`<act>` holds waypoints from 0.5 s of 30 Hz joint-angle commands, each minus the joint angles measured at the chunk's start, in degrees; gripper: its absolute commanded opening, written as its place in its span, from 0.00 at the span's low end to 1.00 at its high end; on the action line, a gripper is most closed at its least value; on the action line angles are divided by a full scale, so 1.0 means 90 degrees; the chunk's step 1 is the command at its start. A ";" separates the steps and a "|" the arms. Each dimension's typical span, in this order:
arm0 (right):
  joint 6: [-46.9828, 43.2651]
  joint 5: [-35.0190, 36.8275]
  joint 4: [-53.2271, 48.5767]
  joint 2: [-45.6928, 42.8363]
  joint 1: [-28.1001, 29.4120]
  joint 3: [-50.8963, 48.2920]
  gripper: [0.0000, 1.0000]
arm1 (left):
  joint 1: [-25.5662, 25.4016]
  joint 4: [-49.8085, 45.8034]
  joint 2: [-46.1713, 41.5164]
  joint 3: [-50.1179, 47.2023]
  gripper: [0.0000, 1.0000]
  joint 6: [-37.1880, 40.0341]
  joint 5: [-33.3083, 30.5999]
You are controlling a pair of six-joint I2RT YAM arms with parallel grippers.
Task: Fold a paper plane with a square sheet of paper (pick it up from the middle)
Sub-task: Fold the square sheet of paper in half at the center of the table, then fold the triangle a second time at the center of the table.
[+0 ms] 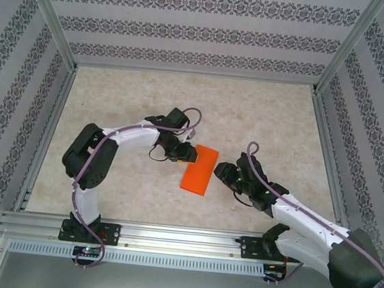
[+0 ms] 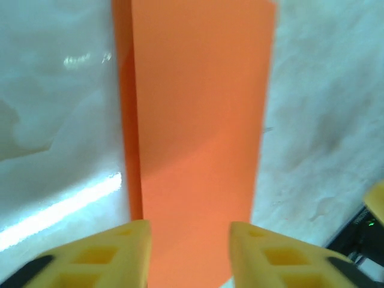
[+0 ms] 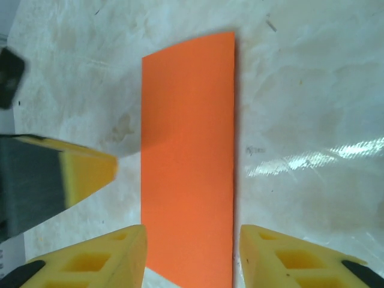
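Folded orange paper [image 1: 199, 170] lies flat on the pale worktop [image 1: 269, 125], reaching straight ahead from between the spread, empty fingers of the left tool [image 1: 183, 151] and likewise of the open right tool [image 1: 224, 172] opposite.

Left pincer [image 1: 189, 154] and right pincer [image 1: 221, 172] hem the paper [image 1: 200, 171]
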 commanded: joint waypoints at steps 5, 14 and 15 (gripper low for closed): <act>-0.0354 -0.0413 0.0297 0.1419 -0.0019 0.0884 0.47 | 0.0434 0.0380 -0.0192 -0.0398 0.50 -0.0333 0.0453; -0.0076 0.0025 0.0154 0.1956 0.0018 0.0970 0.48 | 0.0485 0.0600 0.0313 -0.0382 0.55 -0.0288 0.1624; -0.0055 0.0044 0.0191 0.1916 0.0017 0.0919 0.48 | 0.0483 0.0635 0.0356 -0.0364 0.55 -0.0283 0.1708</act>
